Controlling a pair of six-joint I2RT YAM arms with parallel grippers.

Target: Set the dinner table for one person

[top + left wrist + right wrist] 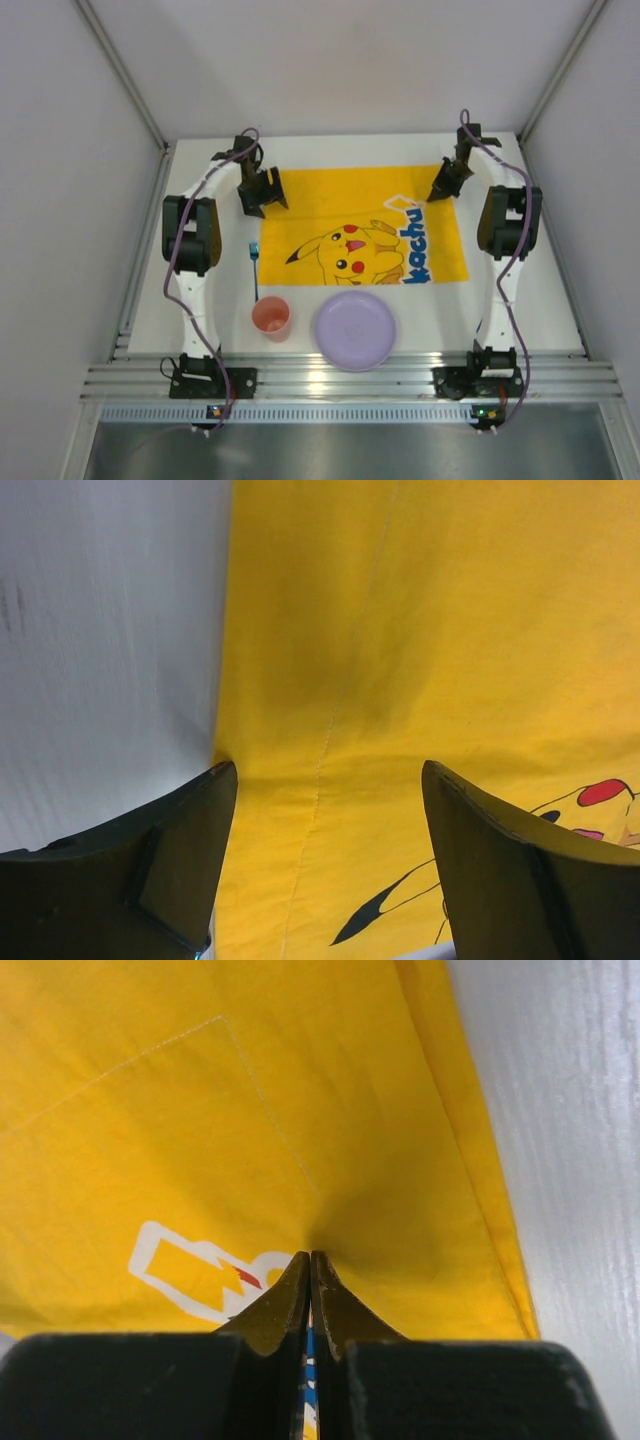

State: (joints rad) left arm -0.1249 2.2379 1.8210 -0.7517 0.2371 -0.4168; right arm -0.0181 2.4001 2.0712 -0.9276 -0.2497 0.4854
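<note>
- The desk (330,150) is the big white top that fills the floor of the booth between the side walls. Both arms are bolted at its near edge and everything else sits on it.
- A yellow mat (360,225) with a cartoon print lies spread across the middle of the desk. Near the arms' bases are a purple plate (354,328), an orange cup (271,317) and a thin blue-handled utensil (254,268). The plate sits right at the mat's near edge, and the utensil lies on bare desk just left of the mat, with the cup in front of the mat's near left corner.
- From where I stand, the step in hand looks like squaring up the mat, with the dishes not yet placed on it.
- The right jaws are pressed together at the mat's far right corner. The right wrist view shows the cloth lying flat beneath their tips, so they are not pinching the fabric.
- The left jaws are spread wide and hold nothing. They hang over the mat's far left edge, where yellow cloth meets white desk.
- I'd judge the next move is for the left jaws to drop and close on that edge and the right jaws to open and grip their corner, so both far corners can be drawn taut together. A one-sided pull would likely skew or wrinkle the cloth.
- The plate, cup and utensil would then need moving onto or beside the mat.
</note>
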